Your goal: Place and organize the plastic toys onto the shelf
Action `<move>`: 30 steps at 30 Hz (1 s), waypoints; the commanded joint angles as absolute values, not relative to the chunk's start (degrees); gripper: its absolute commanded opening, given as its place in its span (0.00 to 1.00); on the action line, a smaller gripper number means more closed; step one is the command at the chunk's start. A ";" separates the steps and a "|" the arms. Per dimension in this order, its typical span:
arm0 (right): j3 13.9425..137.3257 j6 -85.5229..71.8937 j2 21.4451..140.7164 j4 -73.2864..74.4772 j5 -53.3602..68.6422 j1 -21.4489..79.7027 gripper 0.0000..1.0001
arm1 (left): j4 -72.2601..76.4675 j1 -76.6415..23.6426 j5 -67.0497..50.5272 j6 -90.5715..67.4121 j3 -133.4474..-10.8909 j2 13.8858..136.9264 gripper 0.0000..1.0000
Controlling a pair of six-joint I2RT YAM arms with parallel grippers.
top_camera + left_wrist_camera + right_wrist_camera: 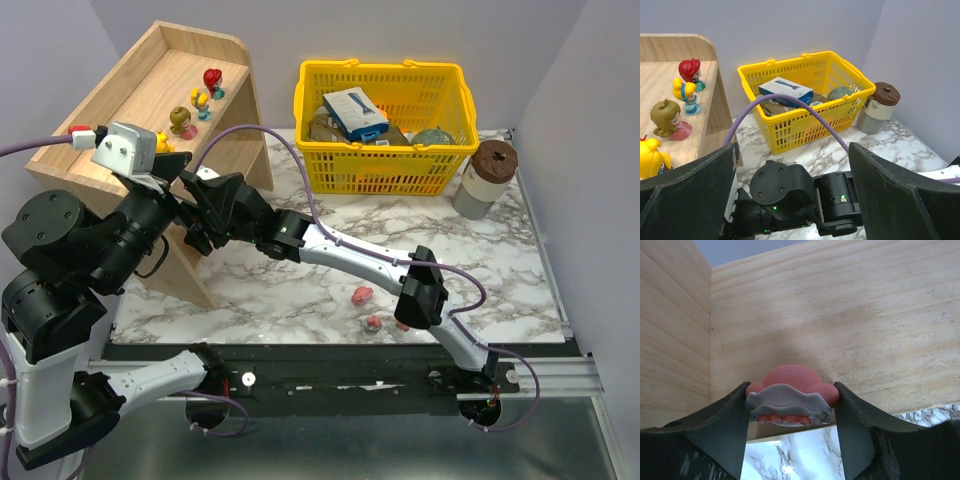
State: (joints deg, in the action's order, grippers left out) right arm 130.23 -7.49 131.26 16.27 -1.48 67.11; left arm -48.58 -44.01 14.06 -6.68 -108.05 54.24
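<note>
My right gripper (792, 401) is shut on a pink toy with a grey frill (790, 382), held close against the light-wood shelf (840, 315). In the top view that gripper (193, 236) reaches in under the shelf's (150, 90) upper tier, and the held toy is hidden. On the upper tier stand a red-haired toy (690, 71), a yellow-haired one in blue (685, 95), an olive-haired one in pink (667, 120) and a yellow one (650, 157). Three small pink toys (362, 294) (373, 322) lie on the marble table. My left gripper (792, 195) is open above the right arm's wrist, holding nothing.
A yellow basket (385, 160) of boxes and packets stands at the back, right of the shelf. Beside it is a grey cup with a brown lid (485, 178). The right arm's purple cable (790, 102) arcs across the left wrist view. A rail runs along the table's near edge (350, 350).
</note>
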 commanded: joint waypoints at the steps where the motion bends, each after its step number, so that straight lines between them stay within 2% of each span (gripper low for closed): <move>1: 131.05 -6.50 132.63 18.28 -2.29 67.68 0.63 | -48.78 -44.21 16.00 -5.89 -107.58 53.26 0.99; 9: 130.61 -6.50 131.92 17.84 -0.88 67.76 0.80 | -48.78 -44.21 16.26 -5.63 -107.31 53.17 0.99; 15: 129.73 -6.15 131.05 17.05 -1.14 67.76 0.87 | -49.04 -44.21 16.26 -5.45 -107.58 53.52 0.99; 23: 127.27 -5.36 128.85 16.26 -1.67 67.76 0.92 | -49.31 -44.21 16.35 -5.36 -108.10 53.61 0.99; 27: 123.24 -3.88 125.78 16.08 -2.55 67.76 1.00 | -49.39 -44.21 16.17 -5.28 -108.19 53.61 0.99; 30: 121.03 -2.73 122.53 16.08 -2.64 67.76 1.00 | -49.40 -44.21 16.17 -5.19 -107.93 53.35 0.99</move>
